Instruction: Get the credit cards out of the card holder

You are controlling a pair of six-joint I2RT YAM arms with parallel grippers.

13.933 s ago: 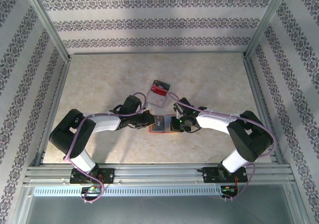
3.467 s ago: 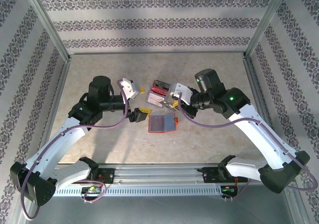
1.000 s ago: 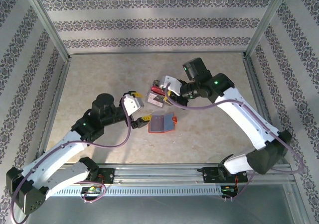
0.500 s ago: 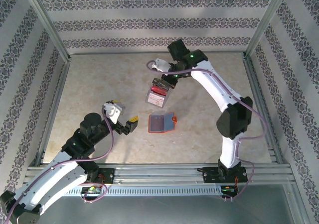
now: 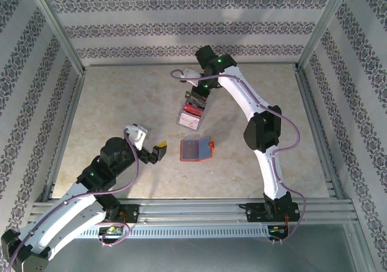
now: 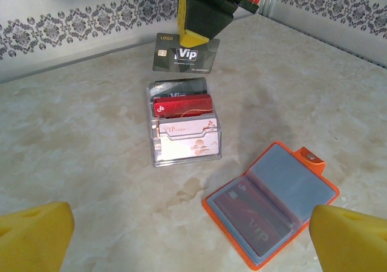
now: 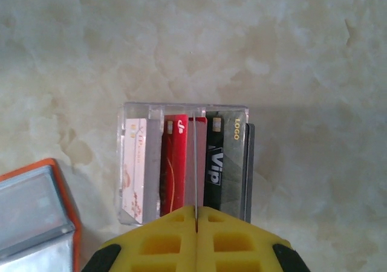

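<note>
As right fingers [image 7: 163,239] clamp a card [image 6: 184,57] over the clear box [image 6: 155,146], left fingers [image 6: 36,236] apart

clear plastic box [image 5: 188,122] [image 6: 187,150] [image 7: 181,109]: upright, mid counter [image 5: 121,97], several slots | counter: beige marbled, glossy | walls [image 5: 181,30]: white w/ dark floral bands | alu frame rail [image 5: 193,208]: along near edge

Overhead camera looks down on the whole counter [image 5: 121,103] from high behind its near edge; left wrist looks low, obliquely; right wrist straight down, close. All share the clear card box [image 5: 190,119] and card holder [image 5: 196,149]
</note>
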